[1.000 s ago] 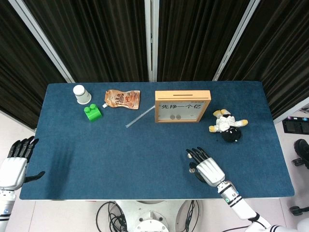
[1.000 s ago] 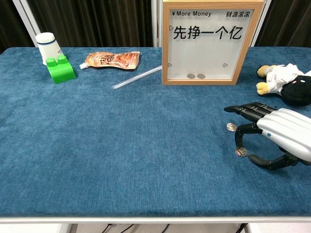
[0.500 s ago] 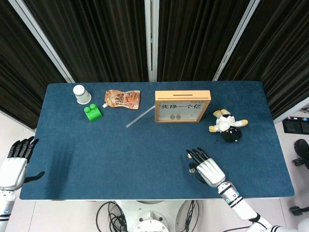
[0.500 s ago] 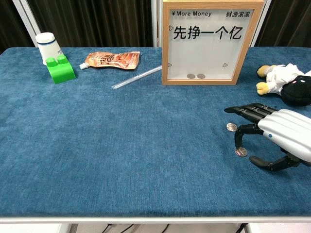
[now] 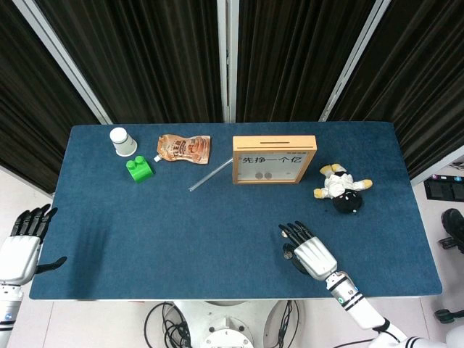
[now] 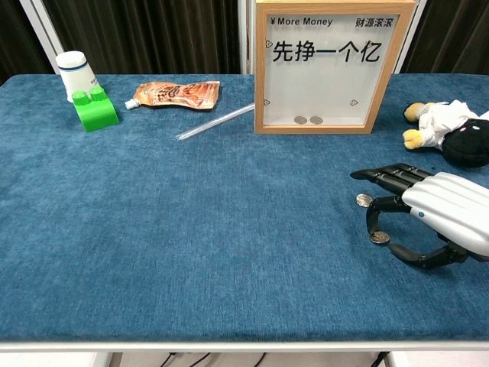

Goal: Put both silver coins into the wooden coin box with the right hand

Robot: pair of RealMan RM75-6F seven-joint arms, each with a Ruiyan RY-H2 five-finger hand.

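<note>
We see the right hand [image 6: 435,214] low over the desk [image 6: 191,229], fingers [image 6: 378,174] apart, holding nothing. One coin [image 6: 379,238] lies at a bent fingertip, prob. touching; the other coin [image 6: 364,200] sits just under the straight fingers. Box [image 6: 332,65] stands well beyond them. Left hand [image 5: 22,243] off the desk edge, fingers spread.

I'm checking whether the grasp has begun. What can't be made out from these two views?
- Head view: both silver coins show at the right hand's fingertips.
- Chest view: whether its fingertip touches the nearer coin is too small to tell.
- Chest view: left hand outside frame.
- Coin box slot cut off.
</note>
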